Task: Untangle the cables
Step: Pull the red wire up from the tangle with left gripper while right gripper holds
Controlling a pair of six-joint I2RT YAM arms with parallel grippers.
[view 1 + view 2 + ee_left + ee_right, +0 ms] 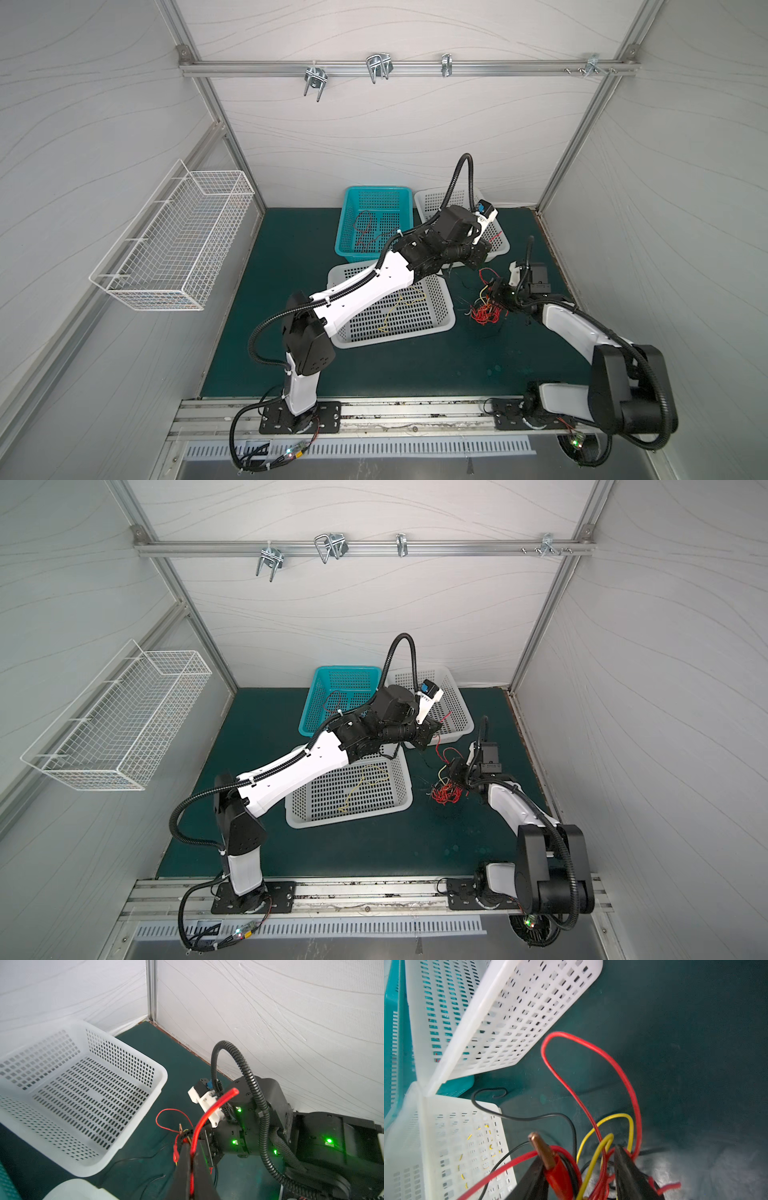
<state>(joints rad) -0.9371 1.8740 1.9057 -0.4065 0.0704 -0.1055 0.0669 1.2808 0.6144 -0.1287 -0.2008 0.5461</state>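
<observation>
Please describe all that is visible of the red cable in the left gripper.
The red cable is thin, smooth and flexible, seemingly plastic-coated. The left gripper has its jaws shut on it. Its free end curves out beyond them to a plain cut tip in the air, touching nothing. Part of the rest shows, running down toward the tangle at the right gripper.

In both top views the left arm (pixel 365 286) covers the near white basket's (pixel 432 324) far edge and part of the far white basket (pixel 434 201) (the left gripper's (pixel 193 1148) fingertips hide beneath its wrist). The right wrist view's edge cuts off the cables (pixel 593 1159) between the right gripper's (pixel 579 1155) fingers.
</observation>
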